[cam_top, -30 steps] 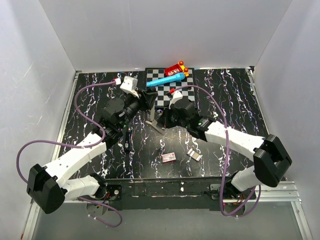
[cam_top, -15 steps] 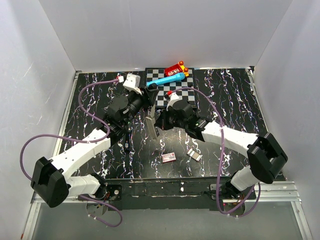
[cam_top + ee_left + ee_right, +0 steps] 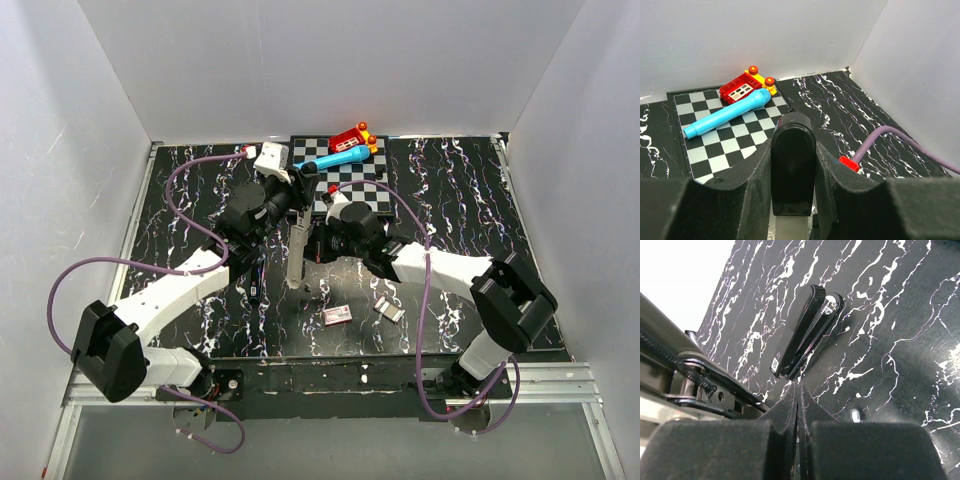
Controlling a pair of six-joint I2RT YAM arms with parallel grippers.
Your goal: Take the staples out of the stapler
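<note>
Moved: stapler (image 3: 294, 255) has swung from slanted to nearly straight up-and-down at frame centre, between the two arms; the left gripper has crept slightly up the frame, the right one left and slightly down it.
Risk: it is opened out with its spring rail (image 3: 690, 375) exposed, so it may twist or drop if the small left pinch slips.
Left fingers (image 3: 755, 195): narrow, clamped on the stapler's rounded black end.
Right fingers (image 3: 780, 440): pressed to a hairline seam, seemingly shut on nothing beside the stapler's metal edge.
Nearby: a second, small black stapler (image 3: 807, 325) lies on the bench (image 3: 450, 200), apart from the held one.
</note>
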